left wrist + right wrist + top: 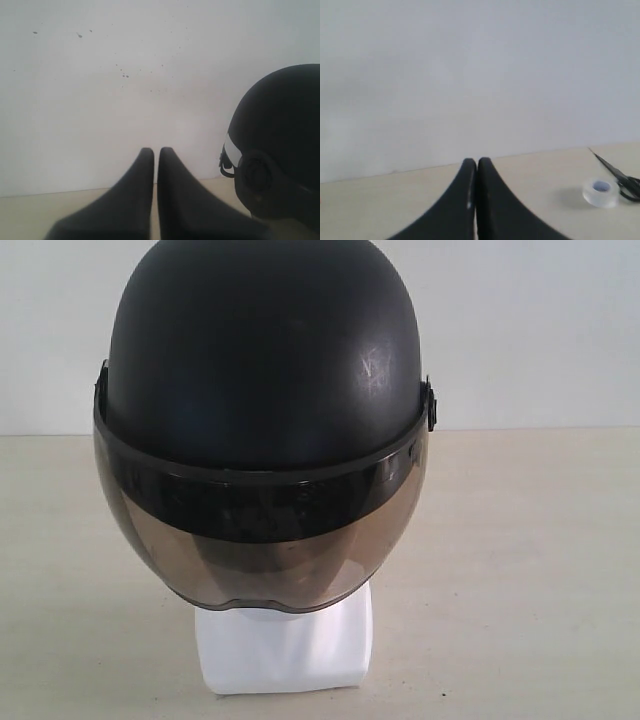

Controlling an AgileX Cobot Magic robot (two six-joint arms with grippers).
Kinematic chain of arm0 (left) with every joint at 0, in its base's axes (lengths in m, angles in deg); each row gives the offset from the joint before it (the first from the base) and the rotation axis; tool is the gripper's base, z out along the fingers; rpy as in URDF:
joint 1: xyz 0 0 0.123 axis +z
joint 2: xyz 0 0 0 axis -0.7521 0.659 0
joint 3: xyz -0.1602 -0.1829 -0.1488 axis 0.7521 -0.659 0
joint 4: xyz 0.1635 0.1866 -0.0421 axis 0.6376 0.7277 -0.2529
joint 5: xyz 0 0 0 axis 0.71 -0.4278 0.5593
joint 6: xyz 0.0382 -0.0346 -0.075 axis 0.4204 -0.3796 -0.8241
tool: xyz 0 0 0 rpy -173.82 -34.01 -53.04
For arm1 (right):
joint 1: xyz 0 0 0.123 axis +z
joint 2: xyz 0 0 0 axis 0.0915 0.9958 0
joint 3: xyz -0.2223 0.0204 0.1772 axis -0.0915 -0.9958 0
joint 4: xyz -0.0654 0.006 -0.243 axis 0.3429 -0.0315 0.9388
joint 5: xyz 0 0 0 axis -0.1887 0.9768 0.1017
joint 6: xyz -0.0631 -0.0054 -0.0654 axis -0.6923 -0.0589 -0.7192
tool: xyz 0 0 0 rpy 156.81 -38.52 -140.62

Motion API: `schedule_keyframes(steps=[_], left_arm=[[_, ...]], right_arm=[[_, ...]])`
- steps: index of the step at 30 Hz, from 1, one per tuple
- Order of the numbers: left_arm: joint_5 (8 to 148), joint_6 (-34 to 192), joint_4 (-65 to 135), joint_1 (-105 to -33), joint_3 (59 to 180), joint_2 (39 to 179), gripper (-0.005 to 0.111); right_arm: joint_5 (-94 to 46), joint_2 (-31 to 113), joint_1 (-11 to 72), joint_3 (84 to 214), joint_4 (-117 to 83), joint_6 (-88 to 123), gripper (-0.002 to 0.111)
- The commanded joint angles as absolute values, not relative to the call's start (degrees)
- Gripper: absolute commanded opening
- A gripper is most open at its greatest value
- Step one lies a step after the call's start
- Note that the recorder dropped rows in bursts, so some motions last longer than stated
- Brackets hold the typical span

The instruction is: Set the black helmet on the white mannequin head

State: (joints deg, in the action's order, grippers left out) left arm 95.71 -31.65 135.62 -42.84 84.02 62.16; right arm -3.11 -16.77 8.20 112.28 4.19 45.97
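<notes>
The black helmet (262, 350) sits upright over the white mannequin head, whose neck and squarish base (285, 648) show below the smoky visor (265, 540); the face is hidden behind the visor. In the left wrist view the helmet (282, 145) stands off to one side of my left gripper (156, 151), which is shut with nothing in it and apart from the helmet. My right gripper (476, 162) is shut on nothing and points at the bare wall; no helmet shows in its view. Neither gripper appears in the exterior view.
A beige table (520, 570) carries the head, backed by a plain white wall (530, 330). In the right wrist view a roll of clear tape (600, 192) and black scissors (622, 180) lie on the table.
</notes>
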Motion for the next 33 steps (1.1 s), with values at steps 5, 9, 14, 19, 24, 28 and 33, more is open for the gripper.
schedule_keyframes(steps=[5, 9, 14, 19, 24, 28, 33], left_arm=[[95.77, -32.27, 135.26, -42.63, 83.96, 61.65, 0.004], [95.36, -32.26, 135.26, -42.63, 83.87, 61.47, 0.004], [95.36, -32.26, 135.26, -42.63, 83.87, 61.47, 0.004], [95.36, -32.26, 135.26, -42.63, 83.87, 61.47, 0.004], [95.37, -32.15, 135.26, -42.63, 83.87, 61.47, 0.004], [95.37, -32.15, 135.26, -42.63, 83.87, 61.47, 0.004], [95.37, -32.02, 135.26, -42.63, 83.87, 61.47, 0.004]], right_arm=[[-10.92, -30.66, 3.49, 93.85, 1.49, 45.41, 0.0], [-18.18, -30.66, 3.49, 87.53, 1.49, 45.41, 0.0], [-20.08, -30.66, 3.49, 84.47, 1.59, 44.26, 0.0], [-9.12, -30.66, 3.49, 84.47, 1.34, 44.13, 0.0], [-3.73, -30.66, 3.49, 84.47, 1.56, 41.35, 0.0], [-3.58, -30.66, 3.49, 84.47, 0.95, 41.18, 0.0], [-4.6, -30.66, 3.49, 84.47, -7.51, 34.88, 0.0]])
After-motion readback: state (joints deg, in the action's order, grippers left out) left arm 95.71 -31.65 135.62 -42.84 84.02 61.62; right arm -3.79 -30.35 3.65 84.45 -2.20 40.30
